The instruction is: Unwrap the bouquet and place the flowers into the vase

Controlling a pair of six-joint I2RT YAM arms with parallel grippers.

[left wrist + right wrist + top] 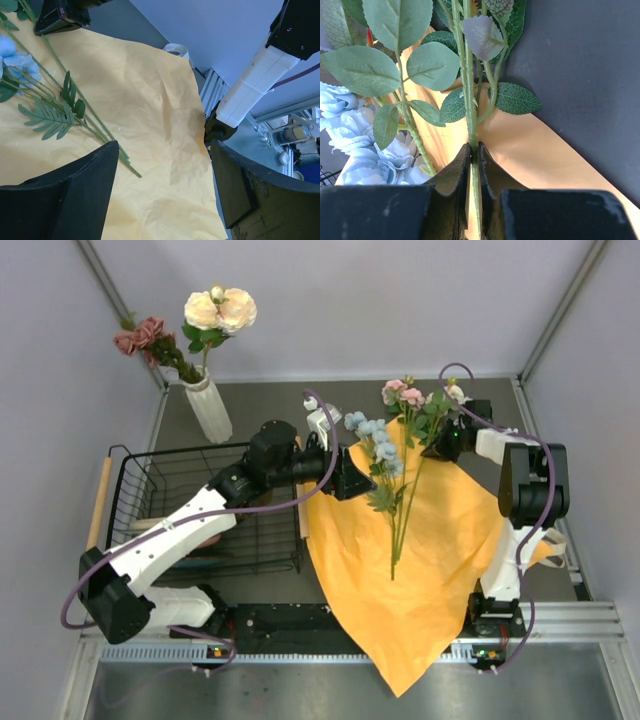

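My right gripper (474, 150) pinches one stem (468, 100) under its leaves (516, 98) to lift it off the opened orange wrap (420, 570) toward the vase (210, 410) (far left, part-filled); my left gripper (164, 147) hangs spread alongside.

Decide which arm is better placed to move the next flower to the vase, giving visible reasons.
Right, probably: the right end effector is shut on a flower stem. The left end effector hangs open above the orange paper, holding nothing, though the vase is nearer the left arm.
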